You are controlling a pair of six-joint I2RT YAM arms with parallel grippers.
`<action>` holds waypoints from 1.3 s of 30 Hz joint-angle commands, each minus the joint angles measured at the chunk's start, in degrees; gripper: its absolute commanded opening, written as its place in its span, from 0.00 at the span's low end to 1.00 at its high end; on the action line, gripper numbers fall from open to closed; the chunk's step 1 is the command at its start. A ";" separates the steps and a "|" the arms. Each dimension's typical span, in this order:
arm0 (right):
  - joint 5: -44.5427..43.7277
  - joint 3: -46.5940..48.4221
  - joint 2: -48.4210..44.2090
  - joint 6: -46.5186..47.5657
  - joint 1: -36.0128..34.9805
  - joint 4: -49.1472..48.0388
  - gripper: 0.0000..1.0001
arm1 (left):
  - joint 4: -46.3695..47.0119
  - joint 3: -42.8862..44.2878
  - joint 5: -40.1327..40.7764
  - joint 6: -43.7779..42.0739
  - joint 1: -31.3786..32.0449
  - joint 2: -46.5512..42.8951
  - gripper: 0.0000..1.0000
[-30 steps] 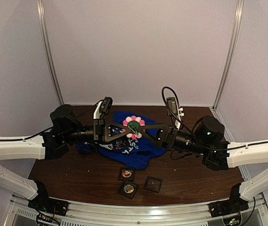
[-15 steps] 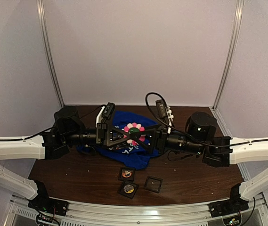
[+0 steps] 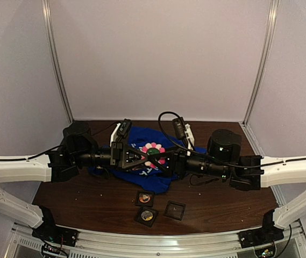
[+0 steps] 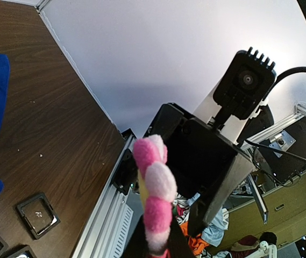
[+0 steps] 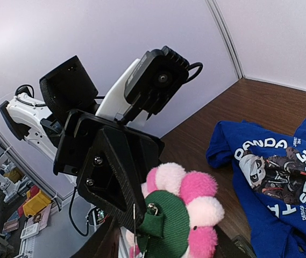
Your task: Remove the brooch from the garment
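The brooch (image 3: 153,151) is a plush flower with pink and pale-pink petals and a green knitted back with a pin (image 5: 169,217). It hangs in the air above the garment (image 3: 166,180), a royal-blue T-shirt with white lettering that lies crumpled on the table (image 5: 271,177). My left gripper (image 4: 155,242) is shut on the brooch's edge (image 4: 155,193). My right gripper (image 5: 166,244) faces it from the other side. Its jaws stand on either side of the brooch, with a gap showing at the left finger (image 5: 96,242).
Three small black square boxes (image 3: 144,198) (image 3: 147,216) (image 3: 175,209) lie on the brown table near its front edge; two hold round badges. One box (image 4: 37,214) shows in the left wrist view beside the metal rail (image 4: 107,215).
Both arms have come lower and closer together over the shirt. The right arm has slid left and its jaws have narrowed round the brooch. The left gripper has kept its hold.
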State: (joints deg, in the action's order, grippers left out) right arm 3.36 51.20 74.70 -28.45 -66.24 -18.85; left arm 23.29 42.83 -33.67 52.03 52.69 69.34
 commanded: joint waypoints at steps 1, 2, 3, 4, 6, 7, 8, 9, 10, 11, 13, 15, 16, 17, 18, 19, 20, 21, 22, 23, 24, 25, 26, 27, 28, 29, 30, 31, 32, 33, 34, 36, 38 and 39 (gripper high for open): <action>-1.87 1.58 0.56 1.14 -0.60 2.24 0.48 | 0.40 1.75 -0.21 -0.97 0.21 -0.09 0.00; -2.13 1.57 0.60 1.26 -0.64 2.50 0.48 | 0.36 1.75 -0.20 -0.98 0.18 -0.12 0.00; -2.32 1.66 0.61 1.41 -0.61 2.84 0.47 | 0.28 1.88 -0.21 -1.00 0.15 -0.09 0.00; -2.57 1.70 0.59 1.50 -0.60 3.07 0.47 | 0.19 1.86 -0.21 -0.99 0.22 -0.12 0.00; -2.88 1.69 0.62 1.70 -0.67 3.40 0.45 | 0.10 1.90 -0.26 -1.04 0.21 -0.15 0.00; -3.03 1.71 0.61 1.71 -0.68 3.53 0.44 | 0.09 1.84 -0.26 -1.10 0.20 -0.17 0.00; -3.08 1.71 0.66 1.70 -0.67 3.63 0.43 | 0.05 1.88 -0.33 -1.14 0.18 -0.11 0.00; -3.09 1.71 0.71 1.68 -0.73 3.59 0.42 | 0.01 1.84 -0.32 -1.13 0.20 -0.13 0.00; -3.09 1.63 0.65 1.70 -0.73 3.63 0.42 | 0.00 1.84 -0.34 -1.13 0.21 -0.09 0.00; -3.09 1.58 0.63 1.66 -0.83 3.57 0.41 | 0.00 1.86 -0.34 -1.10 0.16 -0.08 0.00; -4.63 1.51 0.66 1.49 -0.86 3.41 0.39 | 0.00 1.87 -0.45 -1.14 0.17 -0.10 0.00; -4.97 1.45 0.72 1.26 -0.86 3.25 0.37 | 0.07 1.96 -0.60 -1.15 0.21 -0.11 0.00; -5.07 1.45 0.72 1.19 -0.83 3.15 0.37 | 0.09 1.91 -0.65 -1.15 0.19 -0.01 0.00; -5.11 1.45 0.73 1.13 -0.86 3.12 0.36 | 0.09 1.97 -0.82 -1.21 0.22 -0.02 0.00; -5.23 1.40 0.72 1.05 -0.89 2.98 0.35 | 0.11 1.92 -0.84 -1.27 0.22 0.00 0.00; -5.35 1.32 0.71 0.95 -0.89 2.82 0.34 | 0.09 1.90 -0.93 -1.29 0.20 0.00 0.00; -5.56 1.28 0.71 0.82 -0.87 2.82 0.33 | 0.09 1.85 -0.96 -1.29 0.14 0.07 0.00; -5.74 1.27 0.71 0.72 -0.88 2.83 0.32 | 0.09 1.88 -1.00 -1.32 0.21 0.07 0.00; -5.85 1.27 0.67 0.69 -0.86 2.86 0.31 | 0.09 1.90 -0.97 -1.32 0.19 0.06 0.00; -6.01 1.19 0.71 0.59 -0.91 2.93 0.31 | 0.17 1.93 -1.05 -1.32 0.18 0.04 0.00; -6.21 1.02 0.61 0.54 -0.86 2.94 0.31 | 0.18 1.98 -1.18 -1.31 0.20 0.04 0.00; -6.33 0.94 0.56 0.37 -0.88 2.70 0.32 | 0.18 1.92 -1.26 -1.25 0.21 0.10 0.00; -6.42 0.86 0.37 0.38 -0.85 2.61 0.32 | 0.18 1.95 -1.27 -1.30 0.15 0.16 0.00; -6.41 0.83 0.30 0.33 -0.83 2.59 0.34 | 0.18 2.06 -1.25 -1.32 0.20 0.10 0.00; -6.43 0.83 0.33 0.26 -0.85 2.54 0.36 | 0.18 2.03 -1.26 -1.25 0.22 0.16 0.00; -6.43 0.79 0.20 0.13 -0.83 2.40 0.37 | 0.18 2.00 -1.27 -1.31 0.20 0.25 0.00; -6.24 0.68 0.07 -0.01 -0.89 2.03 0.39 | 0.18 1.99 -1.29 -1.39 0.16 0.29 0.00; -5.80 0.54 -0.30 -0.36 -0.85 1.53 0.42 | -0.01 2.05 -1.41 -1.62 0.19 0.35 0.00; -5.16 0.42 -0.63 -0.83 -0.87 1.11 0.46 | -0.53 2.06 -1.51 -2.23 0.22 0.36 0.00; -4.80 0.29 -1.20 -1.35 -0.76 0.81 0.50 | -1.38 2.20 -1.64 -3.07 0.22 0.21 0.00; -4.32 0.22 -1.65 -1.80 -0.69 0.79 0.56 | -2.42 2.21 -1.79 -3.98 0.22 0.12 0.00; -2.35 0.34 -2.48 -2.99 -0.10 1.47 0.64 | -4.62 2.24 -1.92 -5.85 0.22 -0.37 0.00; 1.93 0.39 -2.91 -4.29 1.24 2.33 0.70 | -7.01 2.21 -2.19 -7.89 0.19 -0.74 0.00; 3.80 0.44 -2.99 -5.00 2.03 2.73 0.70 | -8.05 2.30 -2.58 -8.92 0.19 -0.84 0.00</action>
State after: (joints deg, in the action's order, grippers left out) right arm 0.47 51.40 73.89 -30.59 -66.19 -16.84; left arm 19.14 43.53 -34.70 48.47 52.69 69.32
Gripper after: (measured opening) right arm 0.685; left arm 0.054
